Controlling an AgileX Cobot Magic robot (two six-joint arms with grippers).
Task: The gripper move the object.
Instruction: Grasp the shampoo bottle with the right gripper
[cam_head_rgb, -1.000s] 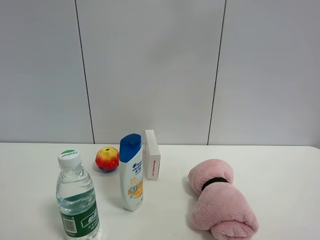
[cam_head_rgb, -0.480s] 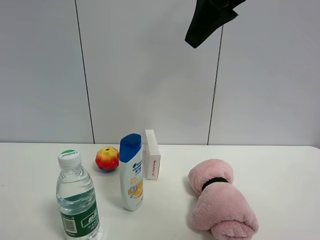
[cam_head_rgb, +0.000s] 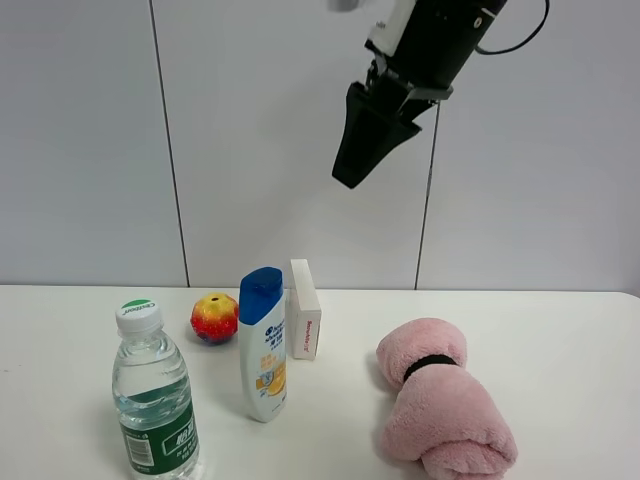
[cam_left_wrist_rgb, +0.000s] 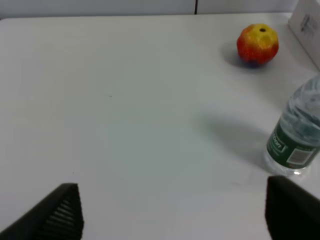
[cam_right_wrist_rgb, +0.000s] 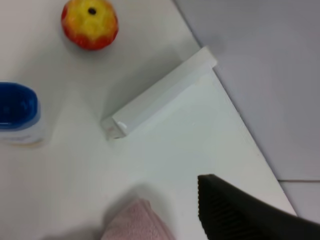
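The white shampoo bottle (cam_head_rgb: 263, 350) with a blue cap and a blue-and-orange label stands upright on the white table (cam_head_rgb: 560, 330), left of centre. The right wrist view shows its blue cap (cam_right_wrist_rgb: 17, 112) from above. My right gripper (cam_head_rgb: 350, 176), a black pointed claw, hangs high above the table, up and to the right of the bottle and apart from it. Only one finger (cam_right_wrist_rgb: 235, 210) shows in the right wrist view, so I cannot tell its opening. My left gripper (cam_left_wrist_rgb: 172, 215) is open and empty over bare table. It is out of the exterior view.
A clear water bottle (cam_head_rgb: 153, 400) with a green label stands at front left. A red-and-yellow ball (cam_head_rgb: 214, 318) and a small white box (cam_head_rgb: 303, 322) sit behind the shampoo bottle. A rolled pink towel (cam_head_rgb: 440, 400) lies at the right.
My right gripper has come into the exterior view from the top and dropped down and to the left. The things on the table have not moved.
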